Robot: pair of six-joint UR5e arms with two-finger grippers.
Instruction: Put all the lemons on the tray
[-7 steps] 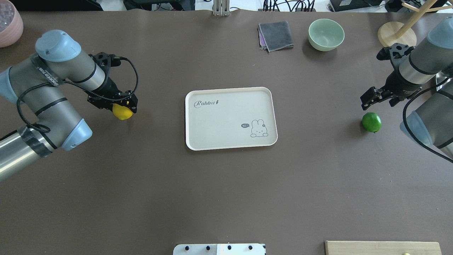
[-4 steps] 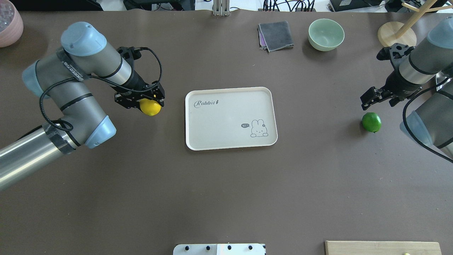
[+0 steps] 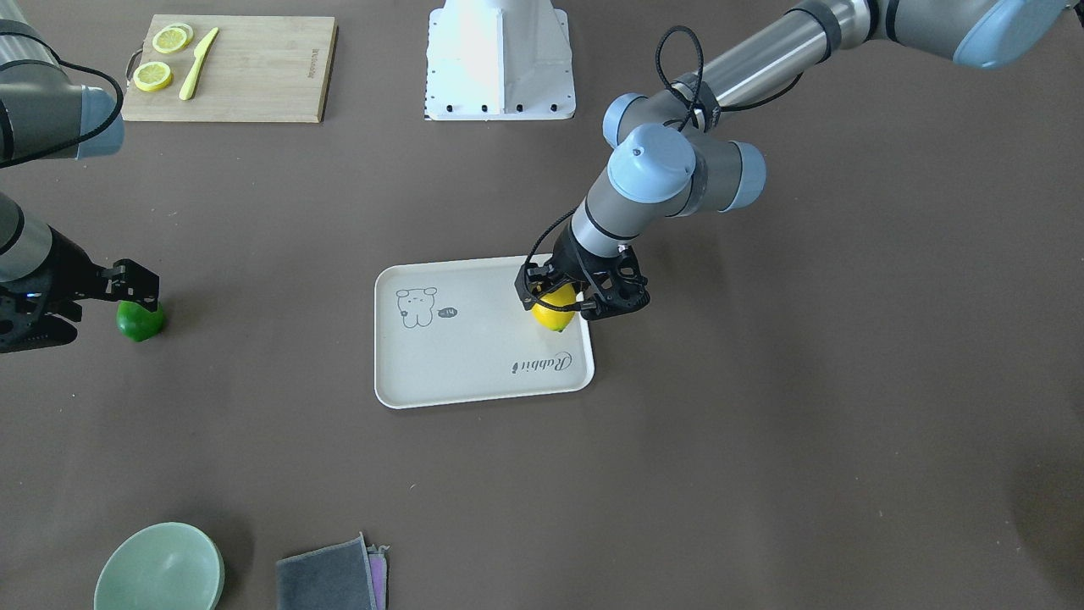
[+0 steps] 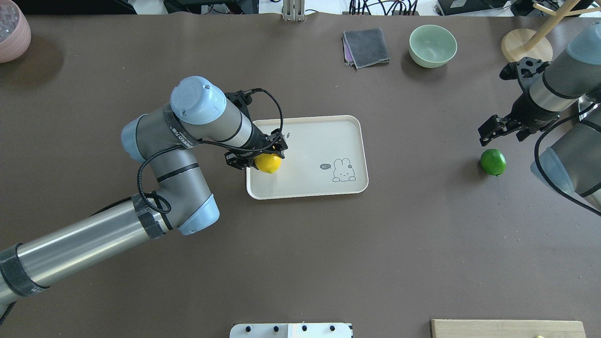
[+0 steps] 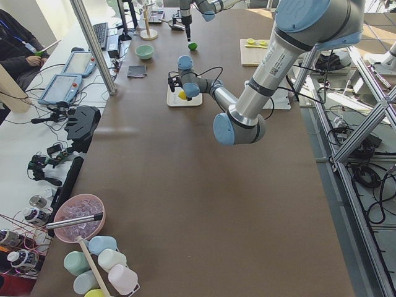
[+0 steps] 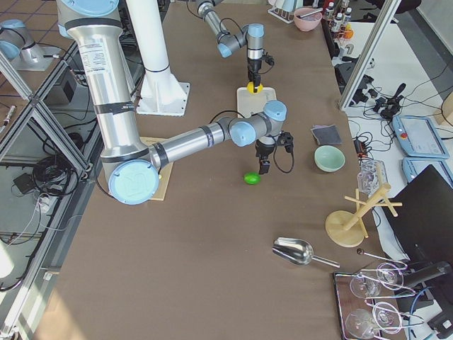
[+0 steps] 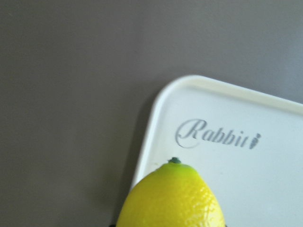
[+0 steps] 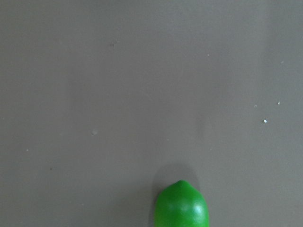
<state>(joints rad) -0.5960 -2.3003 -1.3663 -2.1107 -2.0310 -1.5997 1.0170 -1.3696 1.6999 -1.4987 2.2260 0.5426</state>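
Note:
The off-white tray [image 4: 319, 141] lies mid-table, also in the front view [image 3: 474, 373] and the left wrist view [image 7: 246, 165]. My left gripper [image 4: 263, 157] is shut on the yellow lemon [image 4: 268, 163] and holds it over the tray's left part, near the "Rabbit" script; it also shows in the front view [image 3: 555, 313] and the left wrist view [image 7: 173, 198]. The green lemon [image 4: 493, 162] lies on the table, right of the tray, and shows in the right wrist view [image 8: 182, 205]. My right gripper [image 4: 504, 134] is open, empty, just above and behind it.
A green bowl [image 4: 432, 44] and a folded grey cloth [image 4: 366, 47] sit at the far side. A wooden stand [image 4: 526, 44] is at far right, a pink bowl [image 4: 11, 30] at far left. A wooden cutting board [image 3: 229, 59] holds lemon slices and a knife.
My left arm has carried the yellow lemon to the right, from the table left of the tray to over the tray. The right arm and green lemon have not moved.

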